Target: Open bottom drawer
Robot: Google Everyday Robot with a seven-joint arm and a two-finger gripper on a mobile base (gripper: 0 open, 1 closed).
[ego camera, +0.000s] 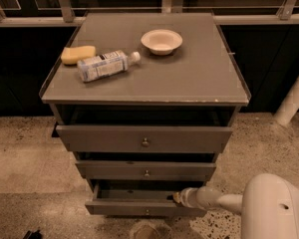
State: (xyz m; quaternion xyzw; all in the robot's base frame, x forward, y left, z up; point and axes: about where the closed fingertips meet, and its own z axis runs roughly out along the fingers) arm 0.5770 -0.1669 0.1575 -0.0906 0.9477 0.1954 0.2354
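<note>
The grey metal cabinet (144,83) has three drawers. The bottom drawer (134,208) is the lowest, with a slim front and a tiny knob (147,212). It stands pulled out a little, with a dark gap behind its front. My white arm (224,202) reaches in from the lower right. My gripper (175,198) is at the top right edge of the bottom drawer's front, its tip inside the gap. The top drawer (144,139) and the middle drawer (145,171) also stand slightly out.
On the cabinet top lie a yellow sponge (78,54), a plastic water bottle (105,65) on its side and a white bowl (161,41). A speckled floor surrounds the cabinet. A white pole (294,101) leans at the right. A railing and dark glass run behind.
</note>
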